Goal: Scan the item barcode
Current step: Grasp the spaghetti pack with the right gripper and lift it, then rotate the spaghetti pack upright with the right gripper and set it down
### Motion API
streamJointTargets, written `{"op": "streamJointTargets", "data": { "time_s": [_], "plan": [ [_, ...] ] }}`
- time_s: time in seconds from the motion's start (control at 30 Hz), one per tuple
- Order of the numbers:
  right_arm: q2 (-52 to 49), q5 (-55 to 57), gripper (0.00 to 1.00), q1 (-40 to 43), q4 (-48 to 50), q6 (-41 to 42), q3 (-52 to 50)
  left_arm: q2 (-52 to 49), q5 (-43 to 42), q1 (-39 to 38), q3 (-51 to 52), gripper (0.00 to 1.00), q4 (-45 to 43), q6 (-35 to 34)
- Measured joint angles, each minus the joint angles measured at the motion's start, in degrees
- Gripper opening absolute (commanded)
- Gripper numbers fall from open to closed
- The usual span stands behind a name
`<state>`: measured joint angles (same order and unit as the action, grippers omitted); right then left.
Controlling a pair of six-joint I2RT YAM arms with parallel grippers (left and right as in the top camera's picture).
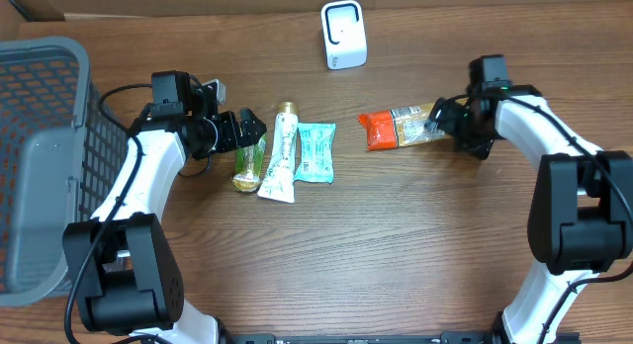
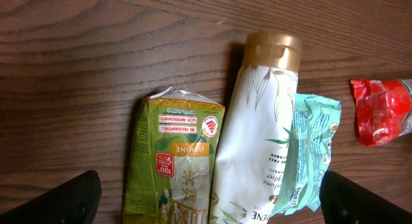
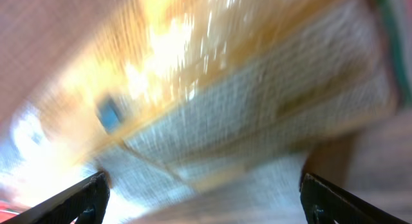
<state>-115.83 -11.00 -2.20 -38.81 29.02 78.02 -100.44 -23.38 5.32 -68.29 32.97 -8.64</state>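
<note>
Though scanner stands at table far edge, snack packet lies toward right edge. Right gripper at packet end, jaws wide; hold cannot be told. Left gripper spread over tea packet. Step: pickup, by judgement. Next: firm grip, barcode toward scanner.

The near middle of the table lies open. A green packet, white tube and teal pouch sit packed together left of centre. A grey basket walls the left edge.
</note>
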Motion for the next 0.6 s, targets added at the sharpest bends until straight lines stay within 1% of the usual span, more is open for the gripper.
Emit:
{"op": "streamJointTargets", "data": {
  "time_s": [0.1, 0.2, 0.23, 0.33, 0.4, 0.43, 0.5, 0.6],
  "plan": [
    [-0.42, -1.20, 0.94, 0.48, 3.87, 4.28, -0.04, 0.00, -0.02, 0.00, 0.00, 1.00, 0.00, 0.00],
    [-0.61, -0.31, 0.93, 0.17, 5.27, 8.70, -0.04, 0.00, 0.00, 0.00, 0.00, 0.99, 0.00, 0.00],
    [-0.66, 0.15, 0.91, 0.15, 5.31, 9.92, -0.04, 0.00, 0.00, 0.00, 0.00, 1.00, 0.00, 0.00],
    [-0.83, 2.19, 0.79, -0.07, 5.40, 13.44, -0.04, 0.00, -0.02, 0.00, 0.00, 1.00, 0.00, 0.00],
    [-1.07, 3.17, 0.67, -0.09, 5.35, 14.91, -0.02, 0.00, 0.00, 0.00, 0.00, 1.00, 0.00, 0.00],
    [-1.25, 3.48, 0.57, -0.11, 5.35, 16.17, -0.02, 0.00, 0.00, 0.00, 0.00, 0.99, 0.00, 0.00],
    [-1.40, 3.50, 0.51, -0.11, 5.38, 16.28, 0.00, 0.00, 0.00, 0.00, 0.00, 1.00, 0.00, 0.00],
    [-1.44, 3.54, 0.49, -0.11, 5.70, 15.23, 0.02, 0.00, 0.00, 0.00, 0.00, 1.00, 0.02, 0.00]
  ]
}}
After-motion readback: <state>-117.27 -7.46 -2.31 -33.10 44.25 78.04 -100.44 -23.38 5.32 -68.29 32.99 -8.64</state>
